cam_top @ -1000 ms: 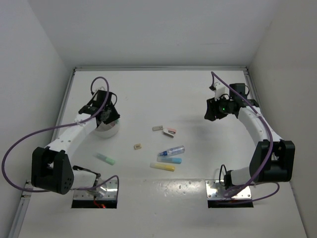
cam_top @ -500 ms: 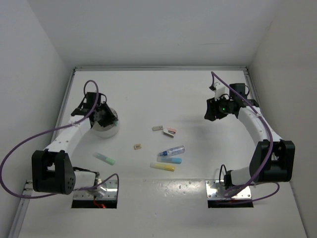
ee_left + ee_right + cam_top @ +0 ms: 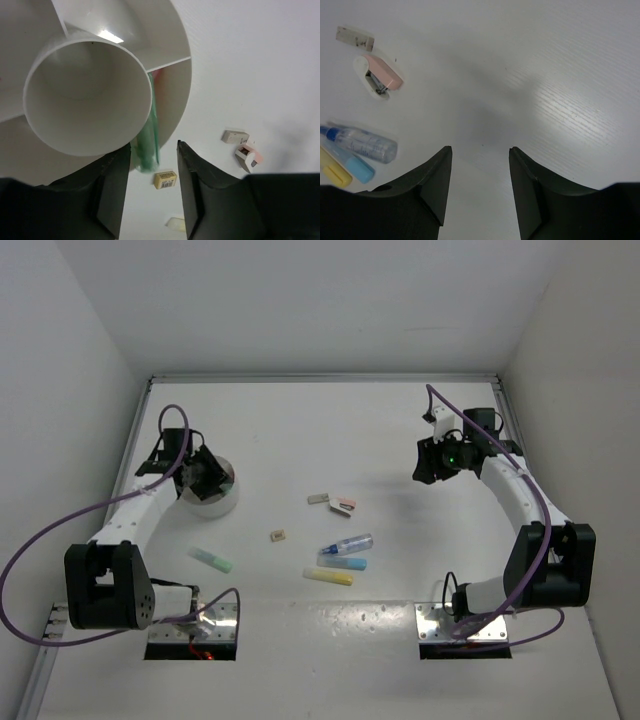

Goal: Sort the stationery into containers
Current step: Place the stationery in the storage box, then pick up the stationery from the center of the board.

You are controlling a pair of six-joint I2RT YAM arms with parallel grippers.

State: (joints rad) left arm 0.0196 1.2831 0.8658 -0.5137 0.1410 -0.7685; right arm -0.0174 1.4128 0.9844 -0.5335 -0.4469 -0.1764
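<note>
Left claw (image 3: 154,148) over the white dish (image 3: 172,30), green marker (image 3: 150,115) inside it.
My left claw is spread, a finger on either side of the green marker without pinching it. The marker leans in an outer compartment against the dish's round middle cup, with something pink behind it. My right claw (image 3: 480,152) hangs spread over the table (image 3: 300,440), pinching nothing. The clear tube (image 3: 362,142), blue marker (image 3: 350,167), yellow marker (image 3: 332,172), mint marker (image 3: 213,560) and tan eraser (image 3: 165,179) lie out on the table.

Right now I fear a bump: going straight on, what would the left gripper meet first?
Probably the green marker, inside the white dish straight ahead of the left gripper; depth is unclear.
</note>
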